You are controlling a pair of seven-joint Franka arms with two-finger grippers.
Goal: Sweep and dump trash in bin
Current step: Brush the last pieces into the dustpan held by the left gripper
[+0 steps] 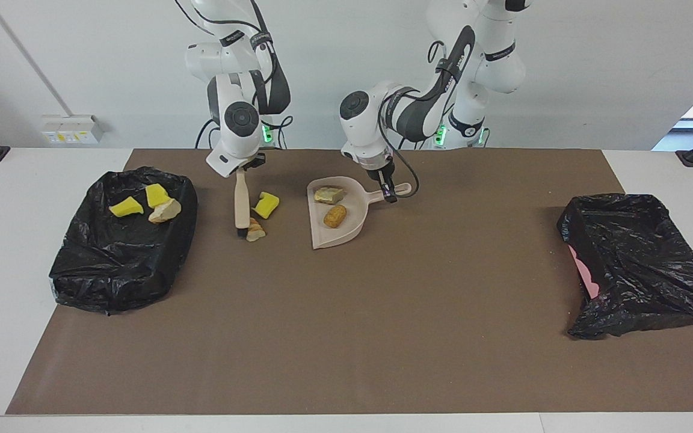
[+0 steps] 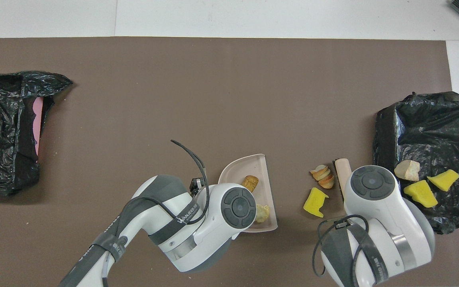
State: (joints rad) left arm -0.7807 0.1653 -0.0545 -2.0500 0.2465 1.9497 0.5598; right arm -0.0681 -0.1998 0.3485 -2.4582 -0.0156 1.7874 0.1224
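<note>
Your right gripper [image 1: 242, 171] has its fingers clamped on the handle of a hand brush [image 1: 241, 204], bristle end down on the brown mat [image 1: 382, 313] and touching a sliced bread piece [image 1: 255, 230]; a yellow foam wedge [image 1: 267, 204] lies just beside the brush, on the side toward the dustpan [image 1: 346, 231]. Your left gripper [image 1: 387, 191] has its fingers clamped on the dustpan's handle, the pan resting on the mat with two bread-like chunks [image 1: 335, 216] inside it. From the dustpan, toward the right arm's end of the worktop, a black-bagged bin [image 1: 118, 264] holds two yellow wedges [image 1: 126, 207] and one pale bread piece [image 1: 165, 211]. Toward the left arm's end sits a second black-bagged bin [image 1: 641, 270], pink showing at its edge.
</note>
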